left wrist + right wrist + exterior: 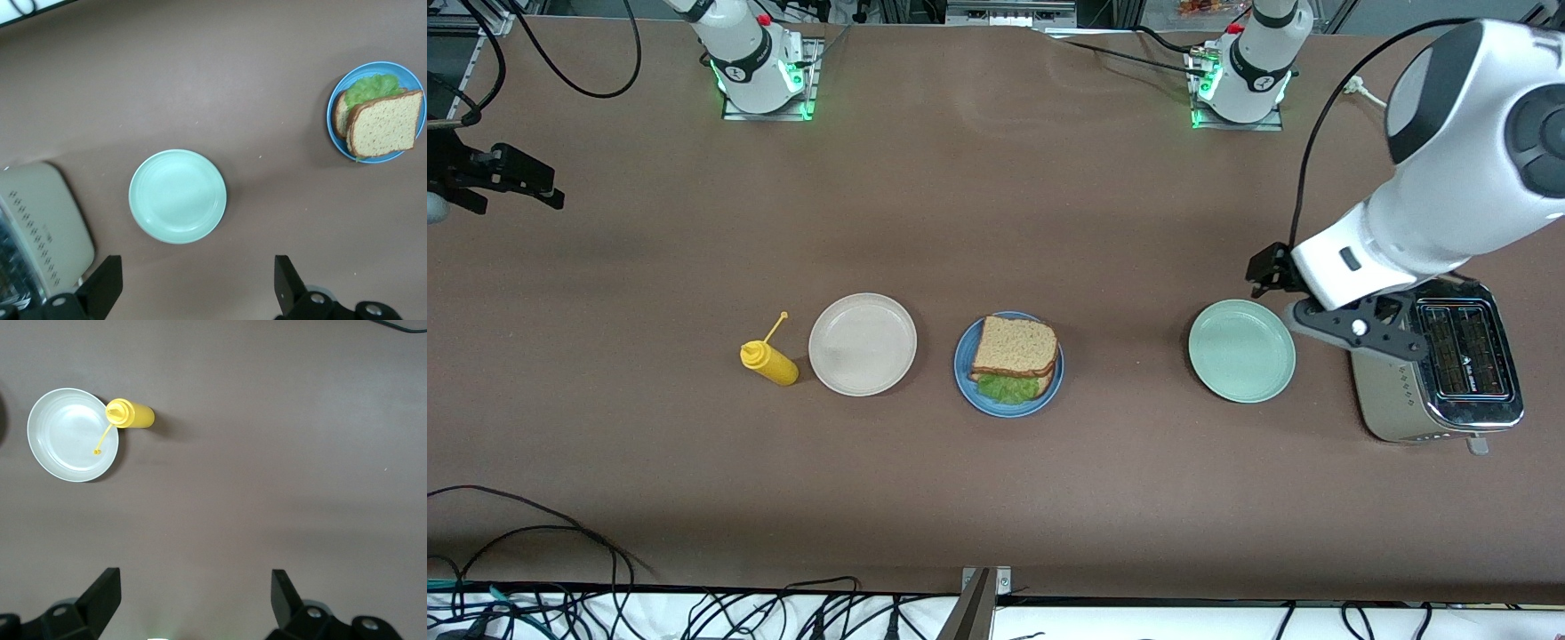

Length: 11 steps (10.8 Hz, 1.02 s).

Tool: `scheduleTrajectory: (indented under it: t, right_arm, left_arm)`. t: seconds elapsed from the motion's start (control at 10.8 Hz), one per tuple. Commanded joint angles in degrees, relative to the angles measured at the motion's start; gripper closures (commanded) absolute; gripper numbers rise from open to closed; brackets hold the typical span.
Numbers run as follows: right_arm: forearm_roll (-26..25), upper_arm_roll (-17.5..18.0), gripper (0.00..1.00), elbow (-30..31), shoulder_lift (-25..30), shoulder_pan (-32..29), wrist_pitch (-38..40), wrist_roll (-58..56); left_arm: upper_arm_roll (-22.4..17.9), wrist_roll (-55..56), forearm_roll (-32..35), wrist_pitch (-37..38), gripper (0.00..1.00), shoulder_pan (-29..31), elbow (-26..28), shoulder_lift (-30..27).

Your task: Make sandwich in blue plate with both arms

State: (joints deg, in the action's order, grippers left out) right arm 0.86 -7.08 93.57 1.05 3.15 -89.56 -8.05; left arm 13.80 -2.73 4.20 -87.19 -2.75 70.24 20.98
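The sandwich (1016,351) lies on the blue plate (963,369) in the middle of the table: two brown bread slices with green lettuce (1007,388) sticking out toward the front camera. The left wrist view also shows the sandwich (383,123) and the blue plate (331,113) from a distance. My left arm (1449,178) hangs over the toaster and the mint plate. The left gripper (198,267) is open, with only bare table between its fingers. My right gripper (193,580) is open too, high over bare table toward the right arm's end, with nothing in it.
A mint-green plate (1241,350) and a steel toaster (1449,373) sit toward the left arm's end. A beige-white plate (863,344) and a yellow squeeze bottle (769,362) lie toward the right arm's end. Cables (534,542) run along the table's edge nearest the front camera.
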Motion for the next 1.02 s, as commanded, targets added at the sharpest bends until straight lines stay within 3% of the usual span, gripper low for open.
scheduleTrajectory:
  t: [0.0, 0.65, 0.93]
  right_arm:
    - [-1.12, -0.03, 0.00, -1.38, -0.17, -0.08, 0.97, -0.74]
    - [-1.13, -0.47, 0.00, -1.38, -0.17, -0.08, 1.49, -0.74]
    - [-1.13, -0.47, 0.00, -1.38, -0.17, -0.08, 1.59, -0.83]
  left_arm:
    - [0.44, -0.17, 1.34, 3.33, 0.00, 1.34, 2.09, -4.71]
    - [-0.08, -0.17, -0.94, 3.17, 0.00, 3.36, 2.96, -7.35]
    - [-5.25, 0.10, -4.19, 1.86, 0.00, 2.50, 16.10, -14.97]
